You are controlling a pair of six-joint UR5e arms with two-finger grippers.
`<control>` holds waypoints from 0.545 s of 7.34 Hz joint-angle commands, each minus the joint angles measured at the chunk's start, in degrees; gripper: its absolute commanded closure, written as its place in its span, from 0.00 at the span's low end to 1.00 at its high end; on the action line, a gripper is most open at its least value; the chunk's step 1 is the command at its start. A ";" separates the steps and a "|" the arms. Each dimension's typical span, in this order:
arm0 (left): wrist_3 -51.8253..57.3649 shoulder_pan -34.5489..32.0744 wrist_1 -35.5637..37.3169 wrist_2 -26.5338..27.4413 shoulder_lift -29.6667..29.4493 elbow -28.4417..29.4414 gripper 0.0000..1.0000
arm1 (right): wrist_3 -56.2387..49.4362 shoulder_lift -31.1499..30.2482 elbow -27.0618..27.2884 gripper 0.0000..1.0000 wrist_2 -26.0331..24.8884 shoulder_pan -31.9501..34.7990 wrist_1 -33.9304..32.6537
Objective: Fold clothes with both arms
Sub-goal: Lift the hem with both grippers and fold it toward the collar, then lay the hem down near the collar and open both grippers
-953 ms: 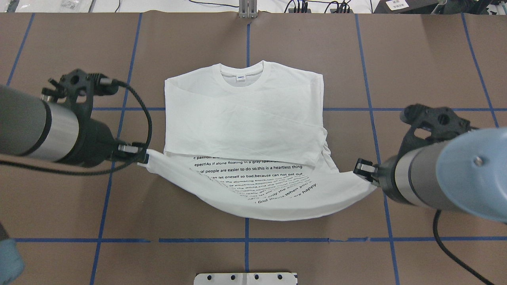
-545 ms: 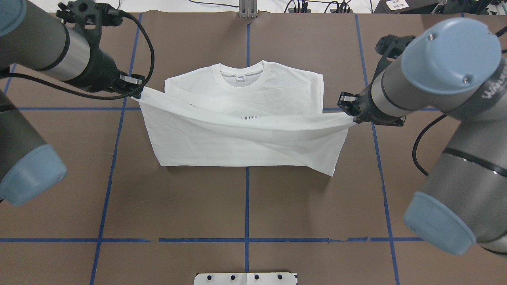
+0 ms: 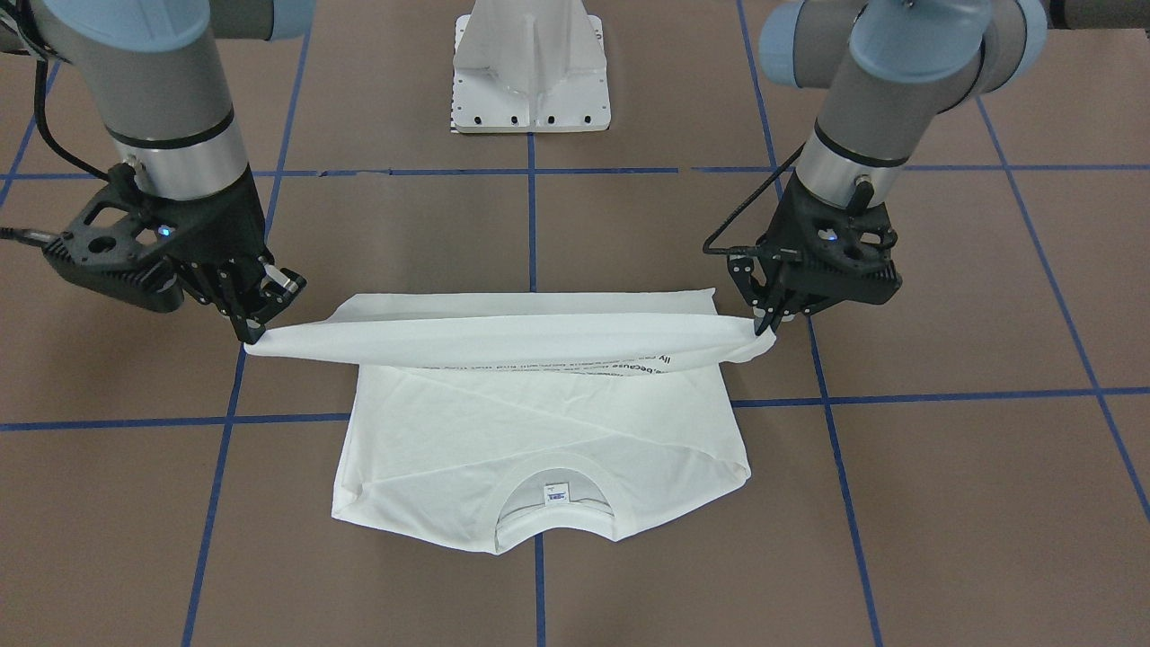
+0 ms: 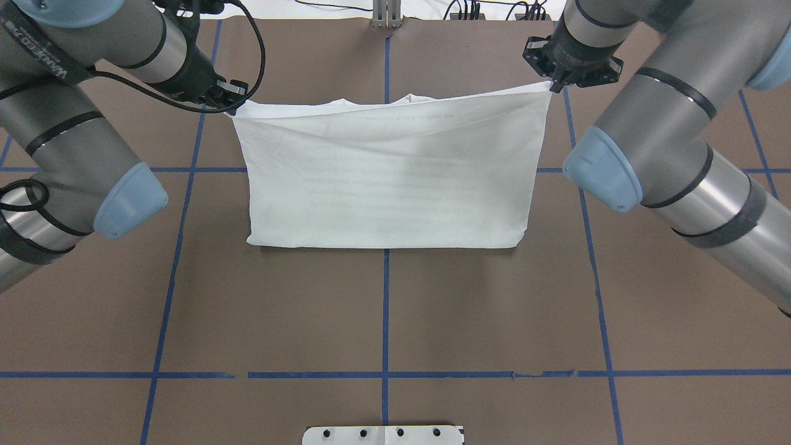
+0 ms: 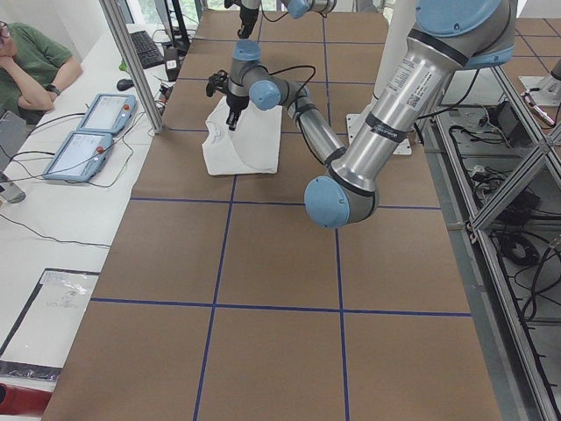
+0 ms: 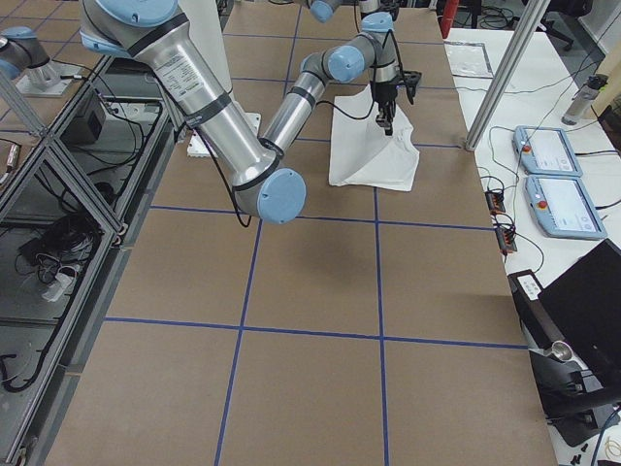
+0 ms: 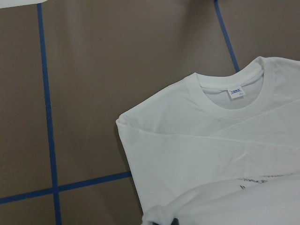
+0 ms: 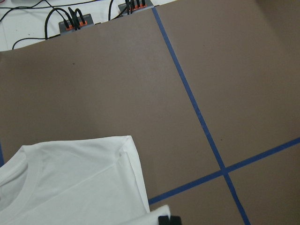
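The white T-shirt (image 4: 389, 179) lies on the brown table with its collar (image 3: 552, 476) on the far side from the robot. Its hem (image 3: 503, 340) is lifted and stretched between both grippers above the collar end. My left gripper (image 4: 232, 99) is shut on the hem's left corner, and my right gripper (image 4: 554, 83) is shut on the right corner. In the front-facing view the left gripper (image 3: 764, 328) is on the right and the right gripper (image 3: 254, 337) on the left. The left wrist view shows the collar with its tag (image 7: 236, 91) below the gripper. A line of black text (image 3: 584, 367) peeks under the raised hem.
The white pedestal base (image 3: 532, 67) stands at the robot's side of the table. Blue tape lines (image 4: 385, 309) cross the brown surface. Cables and a connector box (image 8: 75, 23) lie past the far edge. A person (image 5: 31, 66) sits beside control tablets (image 5: 88, 140) at a side table.
Both grippers have carried the hem away from the robot, from beside the shirt's lower half to over the collar. The printed lower half is now held above the upper half.
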 commanded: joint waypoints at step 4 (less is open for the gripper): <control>0.20 0.40 -13.50 1.51 -8.24 24.51 1.00 | -0.81 9.45 -31.21 1.00 -4.17 -0.96 20.17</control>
